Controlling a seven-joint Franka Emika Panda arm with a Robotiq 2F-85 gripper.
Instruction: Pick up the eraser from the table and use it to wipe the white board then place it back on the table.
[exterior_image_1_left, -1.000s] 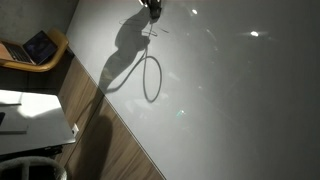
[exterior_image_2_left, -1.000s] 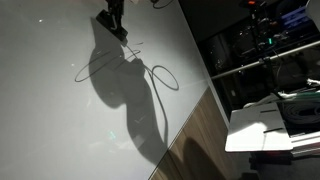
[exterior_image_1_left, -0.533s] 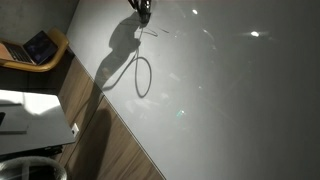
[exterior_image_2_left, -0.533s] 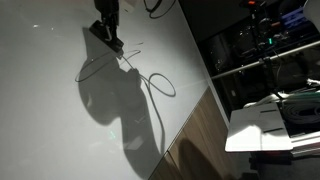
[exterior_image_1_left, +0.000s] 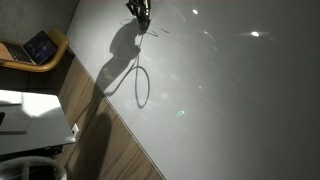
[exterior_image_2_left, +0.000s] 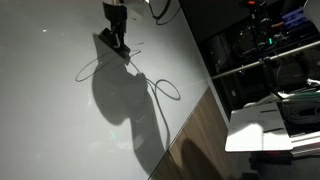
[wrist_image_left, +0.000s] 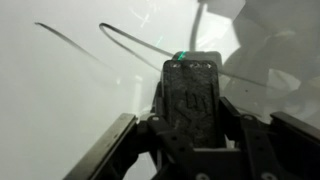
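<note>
Shifted slightly across white board (exterior_image_2_left: 50, 130), eraser (wrist_image_left: 192, 98) clamped tight between fingers (wrist_image_left: 115, 145); touching board

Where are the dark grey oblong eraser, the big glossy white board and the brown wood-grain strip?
dark grey oblong eraser (wrist_image_left: 192, 100): wrist view, middle of its flat face.
big glossy white board (exterior_image_1_left: 230, 110): an exterior view, bare middle of panel.
brown wood-grain strip (exterior_image_1_left: 115, 150): an exterior view, lower stretch.

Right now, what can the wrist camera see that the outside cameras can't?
Only the wrist view shows the eraser up close, clamped in the gripper. Only the exterior views show the arm's big shadow, the wooden strip and the table. Both share the white board and its thin pen lines.
</note>
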